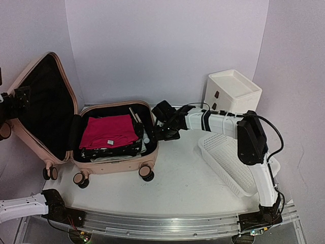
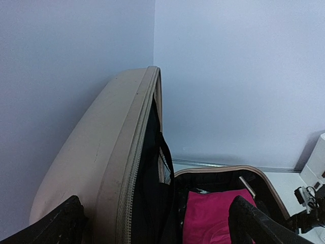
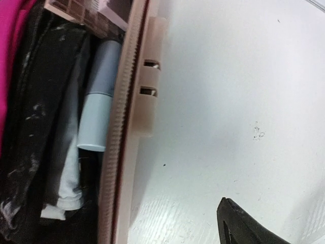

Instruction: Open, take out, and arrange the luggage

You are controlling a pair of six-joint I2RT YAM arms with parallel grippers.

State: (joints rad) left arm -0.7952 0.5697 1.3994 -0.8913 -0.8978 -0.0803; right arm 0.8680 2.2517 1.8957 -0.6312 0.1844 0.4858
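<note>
- The pale-pink suitcase [image 1: 114, 161] sits open on the left half of the white worktop [image 1: 183, 188], with its wheels [image 1: 146, 173] towards my bases
- Its lid [image 1: 43, 101] stands raised and leans out to the left, with the black lining facing the packed half
- The packed half lies flat, and a folded magenta garment [image 1: 107, 129] rests on top of black patterned clothing [image 1: 109, 151]
- My left end effector [image 2: 156, 203] is up at the lid with its fingers [image 2: 66, 218] spread wide; the lid's zipped edge runs between them
- One finger is by the outer shell and the other hangs over the packed half; I cannot tell whether either one touches
- My right end effector [image 1: 163, 122] hovers just outside the suitcase's right rim, its prongs apart and gripping nothing
- In my right wrist view one fingertip [image 3: 244, 226] shows above bare worktop, beside a slotted pink block [image 3: 150, 76] on the rim
- Just inside that rim a pale blue tube [image 3: 97, 107] lies along the wall next to dark clothes
- A white perforated basket [image 1: 226, 162] lies under my right arm, and a white drawer unit [image 1: 231, 91] stands behind it
</note>
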